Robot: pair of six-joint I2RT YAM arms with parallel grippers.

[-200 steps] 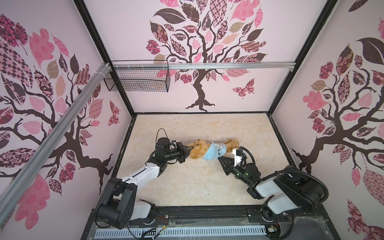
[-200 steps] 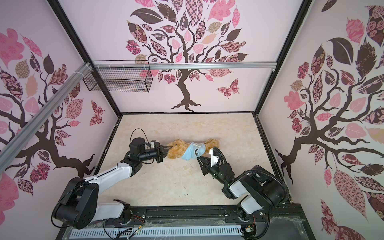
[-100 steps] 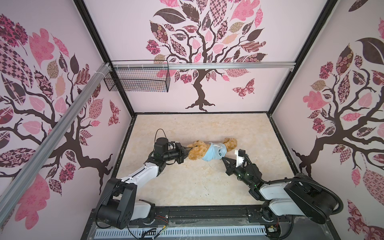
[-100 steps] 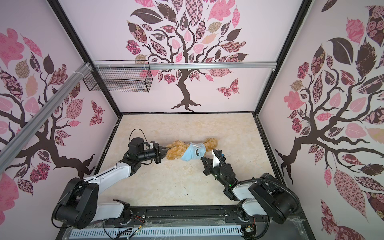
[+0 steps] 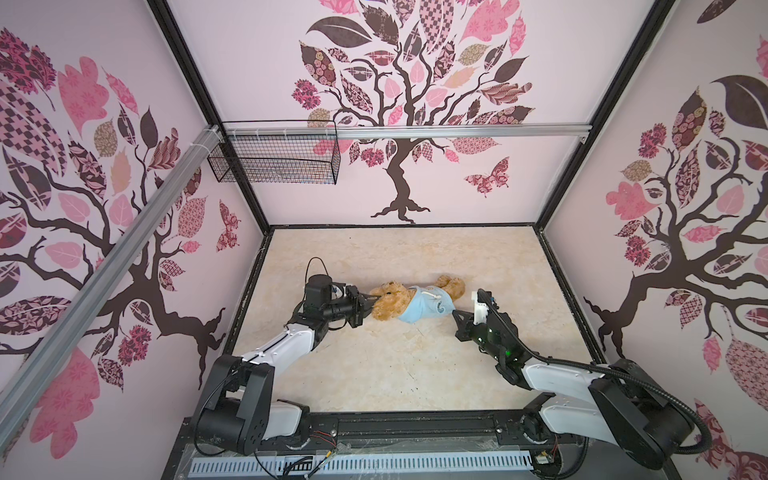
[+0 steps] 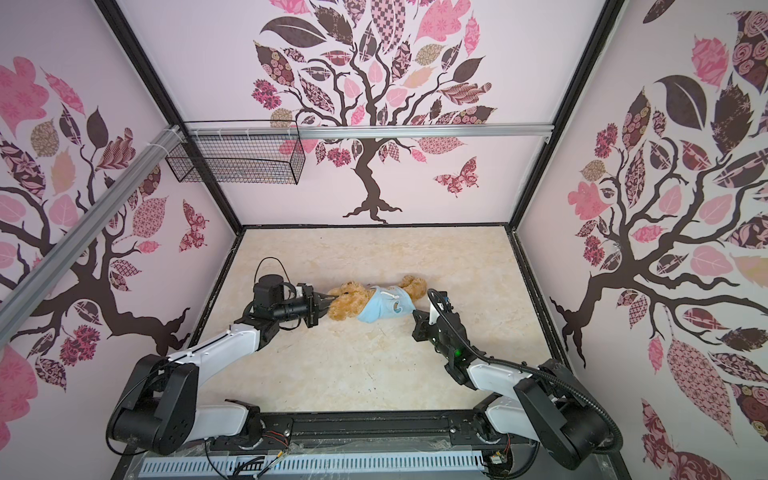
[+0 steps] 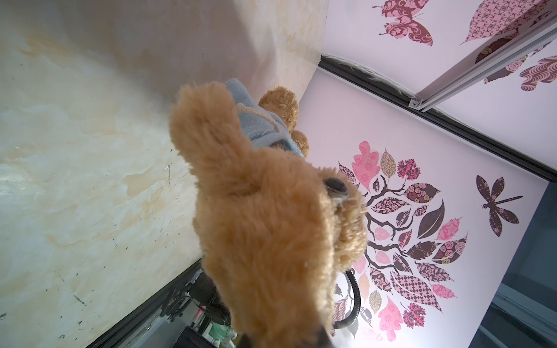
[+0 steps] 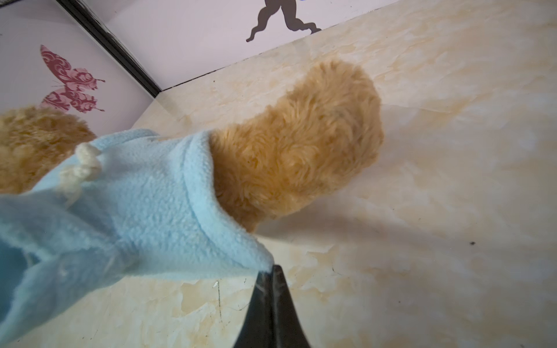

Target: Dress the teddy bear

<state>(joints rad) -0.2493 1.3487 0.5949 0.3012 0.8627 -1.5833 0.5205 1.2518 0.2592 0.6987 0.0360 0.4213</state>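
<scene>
The teddy bear (image 5: 388,305) (image 6: 348,304) is held up over the marble-look table with its head to the left and its legs (image 5: 452,286) to the right. A light-blue shirt (image 5: 426,309) (image 6: 384,309) covers its torso. My left gripper (image 5: 370,301) (image 6: 326,303) is shut on the bear's head, whose fur (image 7: 271,235) hides the fingers in the left wrist view. My right gripper (image 5: 455,312) (image 6: 415,313) (image 8: 271,269) is shut on the corner of the shirt's hem (image 8: 168,211), which is stretched taut. A bare furry leg (image 8: 301,144) sticks out past the hem.
A black wire basket (image 5: 272,158) hangs on the back wall at the left, under an aluminium rail (image 5: 457,132). Patterned walls enclose the table (image 5: 374,374) on three sides. A black rail (image 5: 415,424) carrying both arm bases runs along the front edge.
My right gripper closed fully on the shirt's hem and drew back to the right, stretching the shirt along the bear's body. The left gripper kept its hold on the head.
</scene>
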